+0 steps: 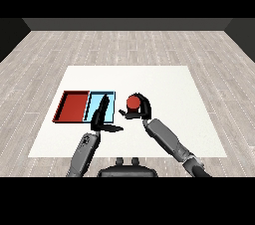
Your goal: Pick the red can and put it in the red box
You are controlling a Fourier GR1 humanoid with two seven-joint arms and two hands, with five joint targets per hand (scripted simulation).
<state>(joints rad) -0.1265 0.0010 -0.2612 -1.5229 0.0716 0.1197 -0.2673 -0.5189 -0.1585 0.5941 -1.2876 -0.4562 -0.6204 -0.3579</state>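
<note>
One red can [133,102] in play, seen from above as a round red top, sitting on the white table [174,84] just right of the light blue tray [94,97]. Can looks upright; only the lid face and a sliver of side show, the rest is hidden by the hand. No label or dents visible.

Right hand [141,110] wraps the can: black fingers arc over the far and right side, thumb comes in from the right across the near side, so it reads as curled round the can. Whether the can is lifted off the table or resting on it, cannot tell from this angle.

Progress, as a judgement: grasp stage looks reached, transport not done. Can is outside both trays. Red tray [63,105] is the leftmost one, touching the blue tray along their shared edge, nothing visible inside it. To finish, the can has to travel left across the whole blue tray and be set down in the red one, then be released.

Left hand [101,115] lies over the blue tray's near part, fingers straight and pointing up-right, thumb sticking out to the right; holds nothing. It sits between the can and the red tray, so it may be in the carry path.

Both grey forearms enter from the lower corners.
</note>
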